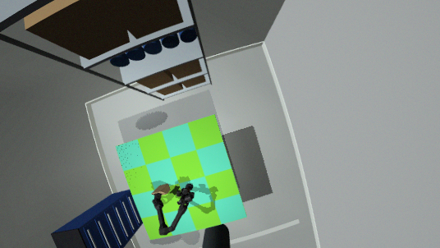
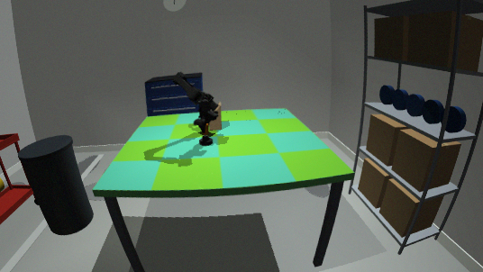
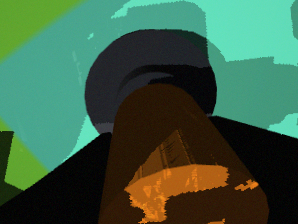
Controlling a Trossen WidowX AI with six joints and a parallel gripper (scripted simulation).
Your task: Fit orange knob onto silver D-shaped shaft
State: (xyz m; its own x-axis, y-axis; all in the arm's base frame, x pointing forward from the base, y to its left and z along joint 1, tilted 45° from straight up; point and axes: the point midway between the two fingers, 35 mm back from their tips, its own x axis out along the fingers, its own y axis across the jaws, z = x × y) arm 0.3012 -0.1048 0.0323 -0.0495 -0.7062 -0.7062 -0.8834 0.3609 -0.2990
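At your far left in the exterior view you see a red metal cart [image 2: 11, 200], and next to it a dark cylindrical bin [image 2: 56, 189] [image 1: 216, 239]. Then comes a blue cabinet with drawers [image 2: 173, 92] [image 1: 92, 222], behind the green and turquoise checkered table [image 2: 252, 144] [image 1: 186, 164].

Over the table your black jointed arm [image 2: 186, 87] [image 1: 181, 215] bends down to its black tool [image 2: 206, 127] [image 1: 187, 189] [image 3: 160, 125]. The tool is closed on the orange, round-sided knob [image 2: 207, 128] [image 3: 185, 180], so you have it gripped. The knob is directly above the dark round pedestal [image 2: 205, 141] [image 3: 102, 85]. You cannot tell if they touch, and the silver shaft is hidden from you, so the matching of flat sides you cannot judge.

Just to the right, behind the tool, a tan panel [image 2: 216, 122] [image 1: 161, 189] stands on the table. At your far right is a grey metal shelf rack [image 2: 365, 68], carrying brown boxes and dark blue discs [image 2: 415, 104].
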